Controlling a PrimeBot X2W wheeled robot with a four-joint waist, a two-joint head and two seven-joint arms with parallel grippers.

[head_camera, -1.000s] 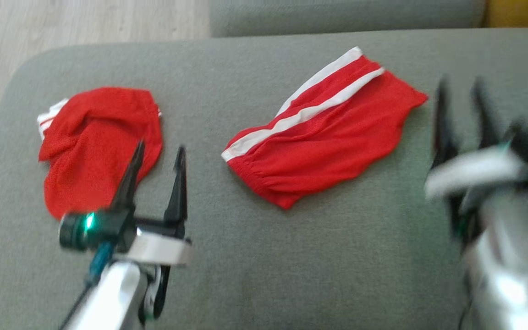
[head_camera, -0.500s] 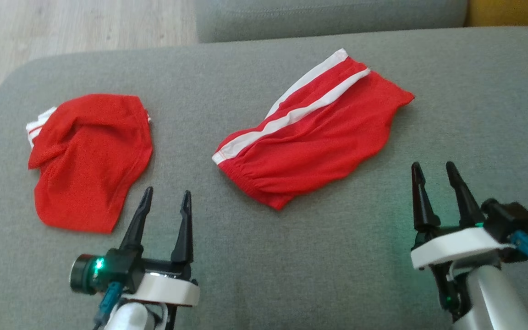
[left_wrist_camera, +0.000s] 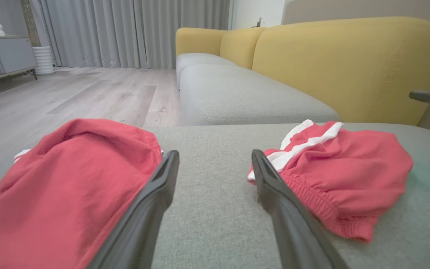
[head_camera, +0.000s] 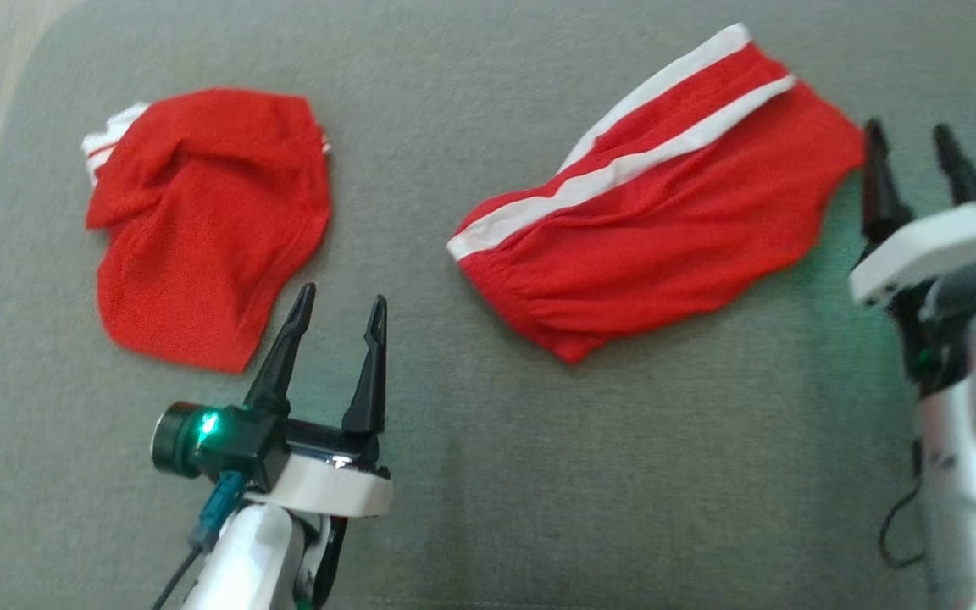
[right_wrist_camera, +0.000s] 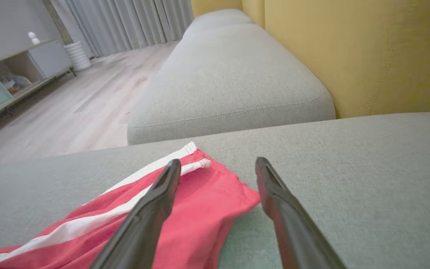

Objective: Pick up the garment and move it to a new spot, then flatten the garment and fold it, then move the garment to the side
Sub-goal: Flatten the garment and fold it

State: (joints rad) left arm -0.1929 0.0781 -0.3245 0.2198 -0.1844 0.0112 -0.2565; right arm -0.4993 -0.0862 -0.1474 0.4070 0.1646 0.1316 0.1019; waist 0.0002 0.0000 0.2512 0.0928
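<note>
- Two red garments lie on the grey cushion (head_camera: 539,474): striped shorts (head_camera: 657,229) toward the right, and a second red piece (head_camera: 200,229) well apart on the left.
- The right gripper (head_camera: 909,127) hangs just beside the shorts' right edge, jaws spread wide and holding nothing. In its wrist view the hem corner lies between the jaws.
- The left gripper (head_camera: 344,293) hovers near the red piece's lower corner, jaws equally wide and empty.
- The pick-up looks like the step in hand. To do it well, come down low to the cushion and pinch every layer at the hem, not just the top one. Then lift straight so the cloth neither drags nor bunches.
</note>
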